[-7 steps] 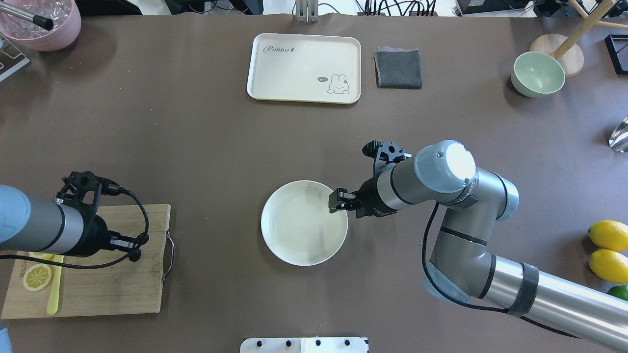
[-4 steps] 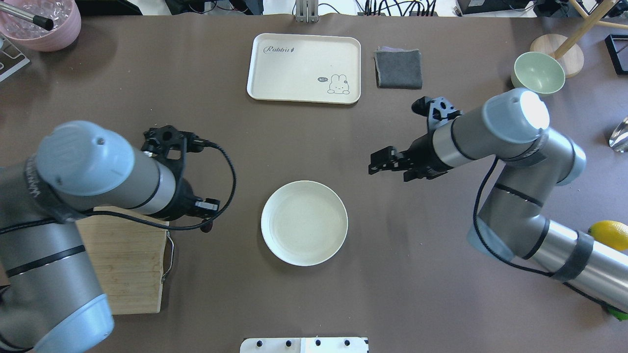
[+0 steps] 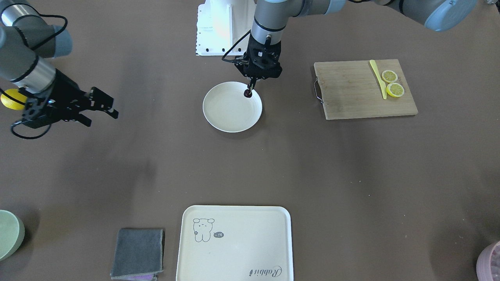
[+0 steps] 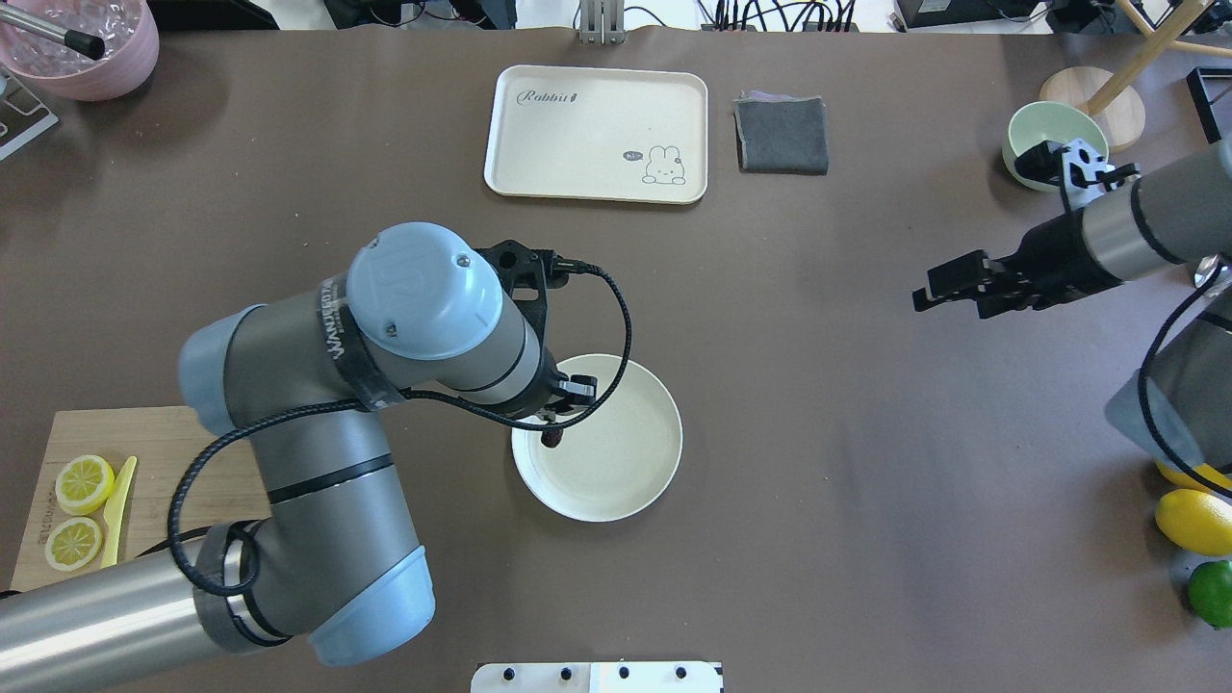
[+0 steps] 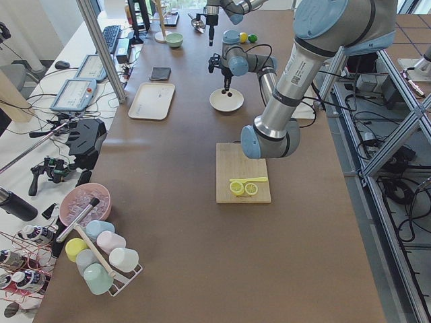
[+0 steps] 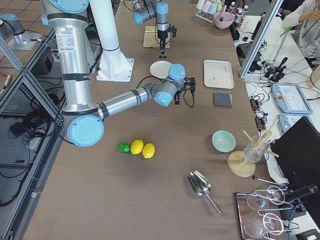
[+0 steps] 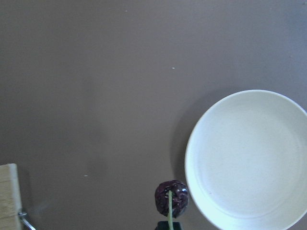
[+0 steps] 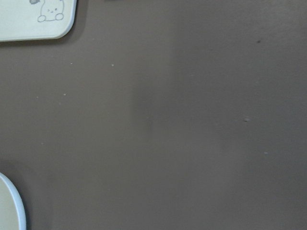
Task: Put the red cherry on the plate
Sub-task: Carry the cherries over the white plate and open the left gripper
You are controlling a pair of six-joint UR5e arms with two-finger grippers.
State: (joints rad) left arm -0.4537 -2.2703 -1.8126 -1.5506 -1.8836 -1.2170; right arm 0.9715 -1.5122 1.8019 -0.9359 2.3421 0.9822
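**Operator:** Exterior front-facing view, upper centre of the frame. I read the left gripper (image 3: 250, 83) as pointing straight down, its fingers pinched together on the pale stem of the red cherry (image 3: 247, 93). The dark fruit hangs below them over the upper right rim of the plate (image 3: 226, 113).

**Observer:** Does the fruit rest on the plate?

**Operator:** No, it hangs above it. In the left wrist view it dangles at the bottom edge, and its stem runs down into the dark fingertips. There it shows just left of the plate's rim, against the brown table (image 7: 96, 96). In the overhead view it lies over the left part of the plate.

**Observer:** And the other arm?

**Operator:** The right gripper (image 3: 111, 109) sits at the left of the front-facing frame, well apart from the plate. Its fingers are spread and hold nothing.

**Observer:** Surroundings?

**Operator:** Upper right of the same frame is a cutting board (image 3: 351, 93) carrying two lemon slices (image 3: 395, 89). At bottom centre is a tray (image 3: 234, 249), with a grey cloth (image 3: 137, 251) just to its left.
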